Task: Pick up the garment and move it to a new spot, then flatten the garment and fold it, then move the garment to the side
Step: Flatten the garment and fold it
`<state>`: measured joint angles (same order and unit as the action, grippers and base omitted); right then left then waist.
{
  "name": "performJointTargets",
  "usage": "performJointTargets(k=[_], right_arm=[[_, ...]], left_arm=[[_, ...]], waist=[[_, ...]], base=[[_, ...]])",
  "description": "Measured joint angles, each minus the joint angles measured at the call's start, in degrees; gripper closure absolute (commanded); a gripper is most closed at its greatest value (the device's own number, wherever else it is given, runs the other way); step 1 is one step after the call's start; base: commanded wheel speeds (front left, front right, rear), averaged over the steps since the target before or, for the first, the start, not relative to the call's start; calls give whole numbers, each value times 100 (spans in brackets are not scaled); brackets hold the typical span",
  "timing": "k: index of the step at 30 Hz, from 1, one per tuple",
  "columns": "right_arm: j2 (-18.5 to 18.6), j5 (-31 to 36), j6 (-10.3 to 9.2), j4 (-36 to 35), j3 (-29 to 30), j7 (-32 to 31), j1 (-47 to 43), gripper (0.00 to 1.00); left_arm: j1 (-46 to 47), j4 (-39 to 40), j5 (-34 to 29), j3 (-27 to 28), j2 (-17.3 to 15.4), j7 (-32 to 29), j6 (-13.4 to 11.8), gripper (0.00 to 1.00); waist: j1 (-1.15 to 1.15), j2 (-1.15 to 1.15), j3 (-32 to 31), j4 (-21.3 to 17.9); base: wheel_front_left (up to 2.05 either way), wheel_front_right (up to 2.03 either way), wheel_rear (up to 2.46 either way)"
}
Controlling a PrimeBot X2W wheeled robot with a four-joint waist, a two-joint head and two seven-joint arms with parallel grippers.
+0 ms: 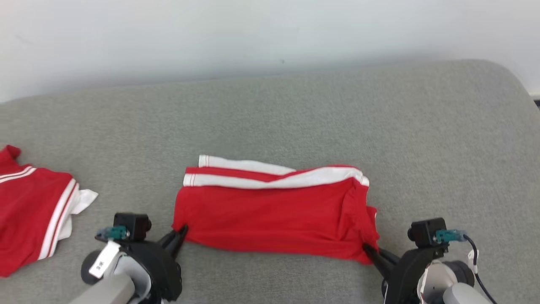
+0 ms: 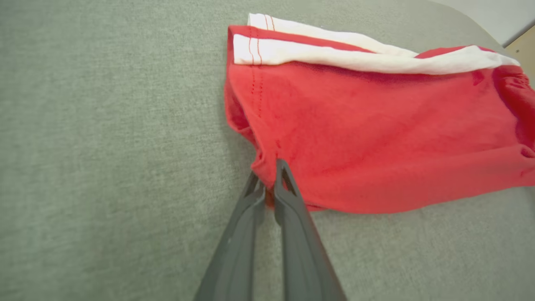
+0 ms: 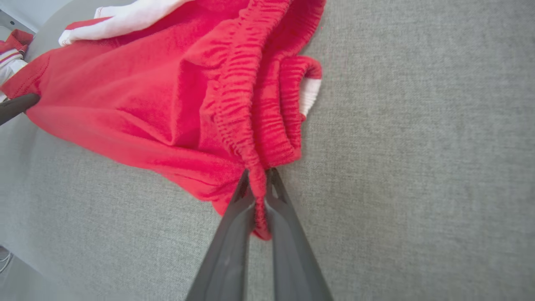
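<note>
Left jaws and right jaws are clamped on opposite near corners of the garment [image 1: 274, 215]; its long axis is spanned between them.

The shorts [image 1: 274, 219] are soft red cloth, matt, a fine knit with faint creases. Their side bands [image 1: 270, 179] are white cloth of the same dull finish, sewn with red thread. The waistband [image 3: 240, 83] is gathered elastic, ribbed and puckered. The counter [image 1: 295, 109] is covered in grey woven cloth, coarse-grained and matt. The fingers [image 2: 292, 234] look like dark grey plastic, smooth with a faint sheen. A second garment [image 1: 29, 211] is similar red and white cloth. The wall [image 1: 253, 33] is pale, smooth and matt. The forearm [image 1: 107, 291] is pale smooth plastic, and the tag [image 1: 103, 258] near it looks like white paper.
</note>
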<state>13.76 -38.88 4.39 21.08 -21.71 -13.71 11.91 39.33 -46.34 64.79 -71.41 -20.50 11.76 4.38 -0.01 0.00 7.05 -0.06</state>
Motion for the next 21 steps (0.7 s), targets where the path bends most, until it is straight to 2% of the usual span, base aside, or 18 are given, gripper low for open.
performJointTargets(k=[11,21], right_arm=[[68,-241,75,51,-120,-224,-641,100],[147,-279,115,-43,-235,-505,-727,100]], left_arm=[[-545,-11,0,-40,162,81,-214,100],[-796,85,14,-32,94,100,-308,100]], waist=[[0,0,-578,519],[0,0,-838,940]], base=[[0,0,0],[0,0,0]])
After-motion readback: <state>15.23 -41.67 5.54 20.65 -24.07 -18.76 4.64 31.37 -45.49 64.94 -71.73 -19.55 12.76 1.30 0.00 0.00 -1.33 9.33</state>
